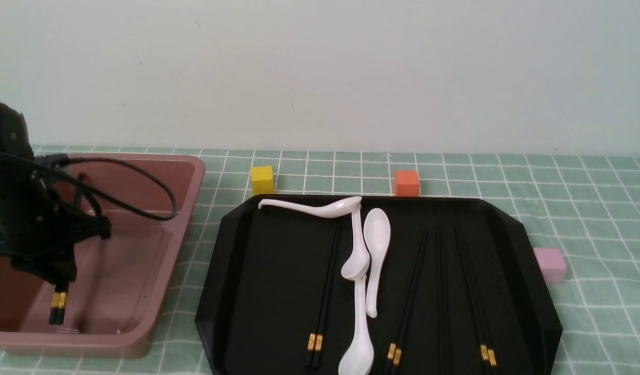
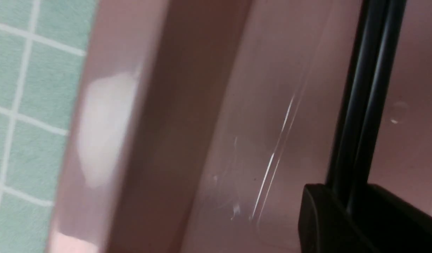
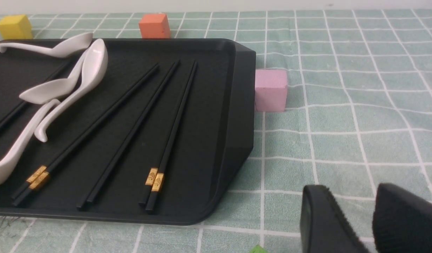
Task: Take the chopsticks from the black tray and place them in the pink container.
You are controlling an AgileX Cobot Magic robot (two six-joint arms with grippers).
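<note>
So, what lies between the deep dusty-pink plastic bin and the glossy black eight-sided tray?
Only bare green checked cloth between bin and tray; the front view shows it.

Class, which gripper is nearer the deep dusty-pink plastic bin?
Left. The left gripper is down inside the bin, clamping black chopsticks; the right gripper sits beyond the opposite side of the glossy black tray.

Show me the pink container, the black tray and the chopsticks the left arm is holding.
pink container (image 1: 176,245), front view, right rim
black tray (image 1: 221,281), front view, left rim
held chopsticks (image 1: 58,300), front view, gold bands
</note>
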